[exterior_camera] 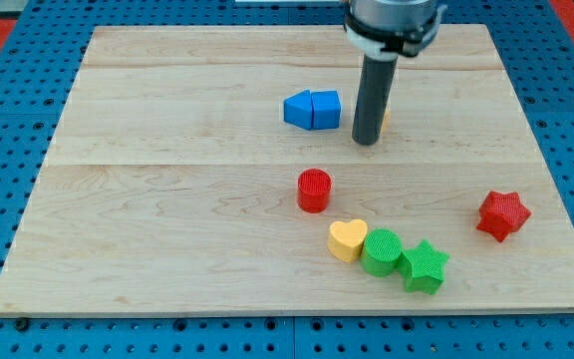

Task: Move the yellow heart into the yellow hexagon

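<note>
- Lowest in the frame, a green star (426,266) sits right of centre; it touches a green round block (381,250), which touches the yellow heart (347,240) on its left
- red cylinder (314,189) stands alone just above the heart; red star (503,215) lies well apart at right
- two blue blocks (312,110) touch each other, upper centre
- my tip (367,141), a plain rod with nothing held, rests just right of them; a sliver of yellow (387,118), shape hidden, peeks from behind it
- wooden board (167,199) carries everything

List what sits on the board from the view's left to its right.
Blue blocks → red cylinder → yellow heart → my tip → green cylinder → green star → red star.
</note>
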Robot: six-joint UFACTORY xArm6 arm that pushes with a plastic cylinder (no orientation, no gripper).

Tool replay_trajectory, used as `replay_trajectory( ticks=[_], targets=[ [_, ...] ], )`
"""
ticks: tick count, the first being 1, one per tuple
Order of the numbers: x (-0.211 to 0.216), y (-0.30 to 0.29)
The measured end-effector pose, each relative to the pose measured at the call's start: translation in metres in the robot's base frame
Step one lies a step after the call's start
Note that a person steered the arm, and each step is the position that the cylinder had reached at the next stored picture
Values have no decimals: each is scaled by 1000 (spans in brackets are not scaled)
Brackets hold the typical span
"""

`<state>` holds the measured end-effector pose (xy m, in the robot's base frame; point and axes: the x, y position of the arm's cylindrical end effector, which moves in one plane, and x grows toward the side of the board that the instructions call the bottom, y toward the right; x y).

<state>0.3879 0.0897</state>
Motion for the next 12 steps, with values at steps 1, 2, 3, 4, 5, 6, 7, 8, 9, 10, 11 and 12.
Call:
replay_trajectory(
  ticks=[1, 2, 3, 4, 5, 6, 7, 8, 9, 10, 11, 12],
  targets=[
    [-43, 11],
    [-6, 21],
    [59, 20],
    [92, -6],
    [109, -54],
    [132, -104],
    [161, -136],
    [217, -103],
    [198, -66],
    [171, -60],
    [168, -33],
    [169, -31]
  ],
)
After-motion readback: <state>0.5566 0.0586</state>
